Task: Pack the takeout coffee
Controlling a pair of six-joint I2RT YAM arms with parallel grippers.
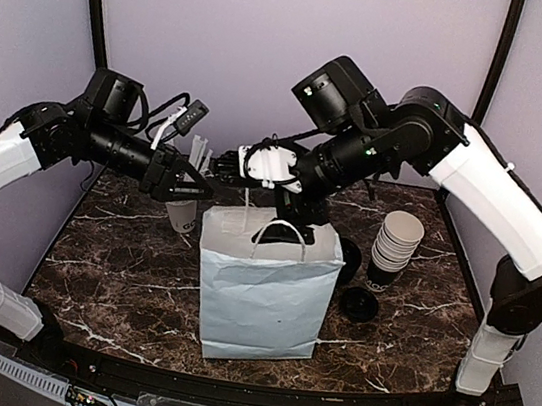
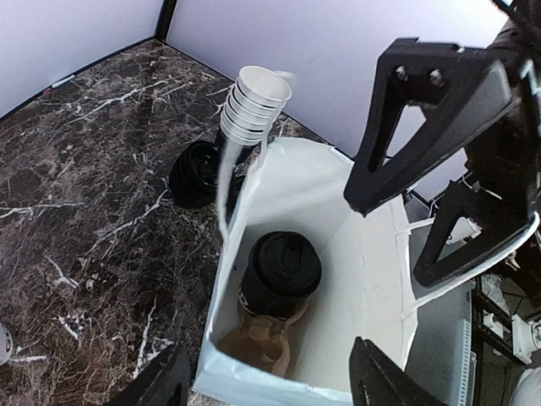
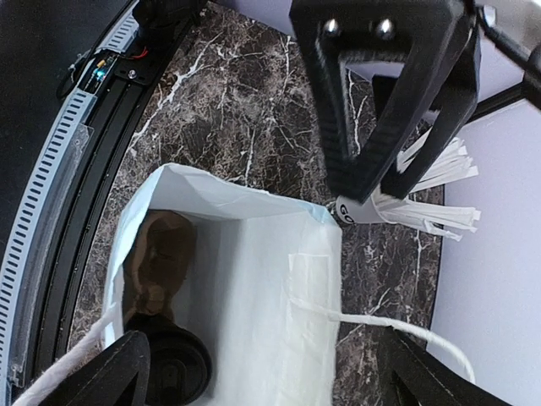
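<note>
**Overhead and wrist views of a dark marbled worktop.** A white paper bag is shown upright and open, near the middle of the near edge. The takeout coffee, capped with its black lid, is seen upright on the bag's floor, at the end nearer the worktop's right edge. A crumpled brown object, which cannot be identified, is lodged directly beside it at the opposite end.

Both tools are held close together above the left end of the bag's mouth. The left tool is shown with its fingers spread and nothing pinched between them. The right tool is likewise spread wide, with nothing gripped. A white cord handle is seen strung across the far side of the opening.

Just behind the bag's far left corner, a pale cup filled with white strips is placed. Toward the right edge, a leaning stack of lidless cups is seen. Loose black lids are laid between that stack and the bag.
</note>
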